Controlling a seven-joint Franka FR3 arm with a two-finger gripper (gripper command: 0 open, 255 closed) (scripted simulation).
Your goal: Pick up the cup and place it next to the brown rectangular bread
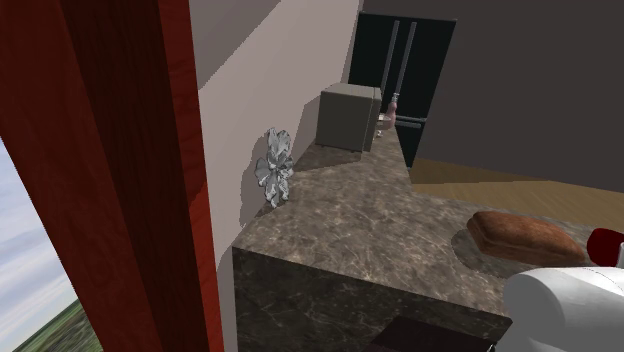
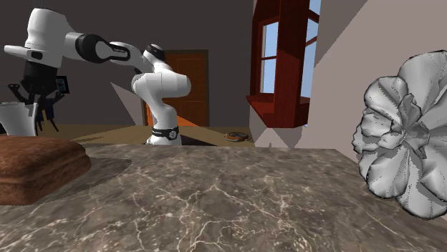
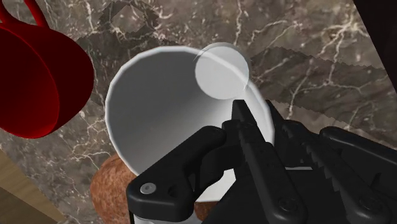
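The hand (image 3: 245, 121) is closed on the white cup (image 3: 172, 121), its two black fingers (image 3: 191, 165) pinching the cup's wall at the rim, one inside and one outside. Looking down along the hand, the cup's mouth faces up. The brown bread (image 3: 108, 191) shows partly under the cup's edge, and a red mug (image 3: 38, 76) sits just beside the cup on the side away from the fingers.

In the second exterior view, the hand (image 2: 30, 100) hangs at the upper left of the frame with the cup (image 2: 18, 118) below it. The cup's base is just above the top edge of the bread (image 2: 36, 168), which lies on the dark marbled bench (image 2: 215, 200) at the left edge. The white arm (image 2: 161, 82) bends back to its base in the middle distance.

In the shoulder view, the bread (image 1: 525, 237) lies at the right of the bench (image 1: 380, 230), with the red mug (image 1: 605, 243) at the far right edge. A grey flower-shaped ornament (image 1: 274, 168) stands by the wall at the middle left. A grey box (image 1: 348, 118) and a black fridge (image 1: 400, 70) are farther back.
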